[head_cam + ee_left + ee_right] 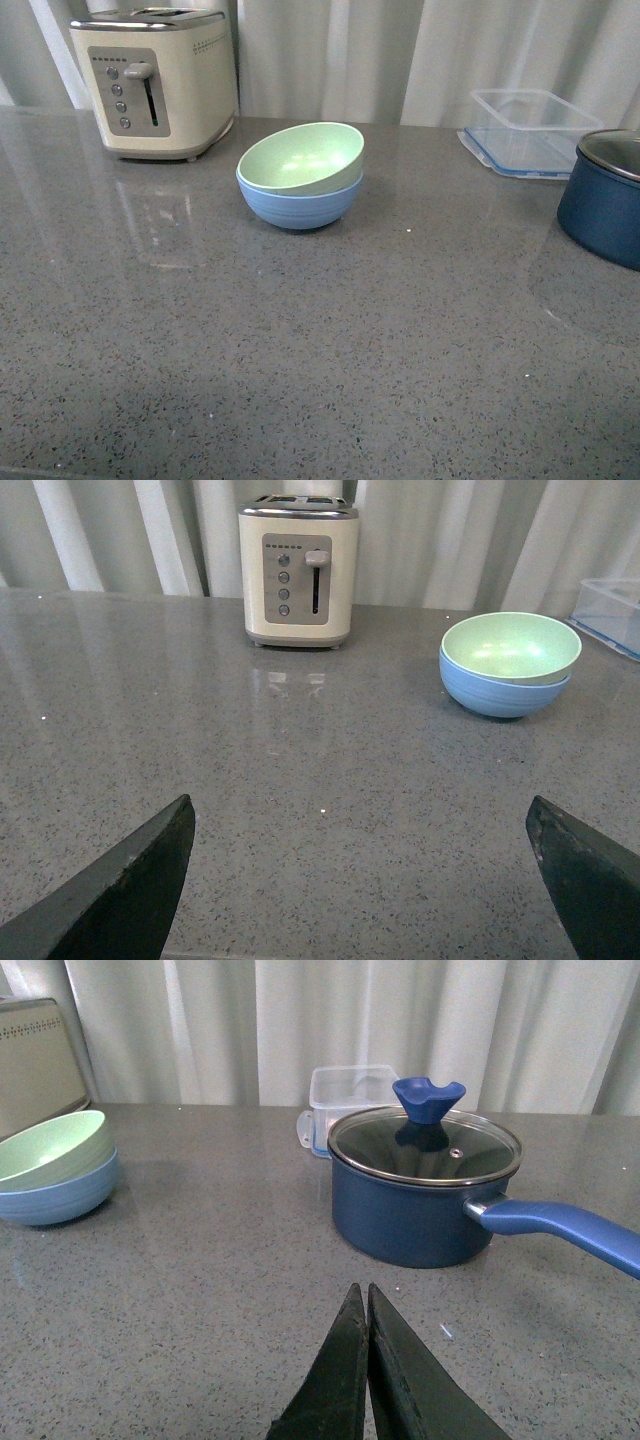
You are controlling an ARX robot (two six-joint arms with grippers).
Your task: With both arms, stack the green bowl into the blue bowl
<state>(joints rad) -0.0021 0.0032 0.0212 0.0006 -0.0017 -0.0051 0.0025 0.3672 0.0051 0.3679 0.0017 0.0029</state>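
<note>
The pale green bowl (303,155) sits nested inside the light blue bowl (300,205), slightly tilted, on the grey counter near the back middle. The pair also shows in the left wrist view, green bowl (510,646) in blue bowl (503,691), and at the edge of the right wrist view, green bowl (52,1148) in blue bowl (55,1195). Neither arm shows in the front view. My left gripper (360,815) is open and empty, low over the counter, well short of the bowls. My right gripper (361,1295) is shut and empty, with the bowls far off to one side.
A cream toaster (155,80) stands at the back left. A clear plastic container (530,130) sits at the back right. A dark navy pot (608,200) with a glass lid (425,1145) and a blue handle (560,1225) stands at the right, just beyond my right gripper.
</note>
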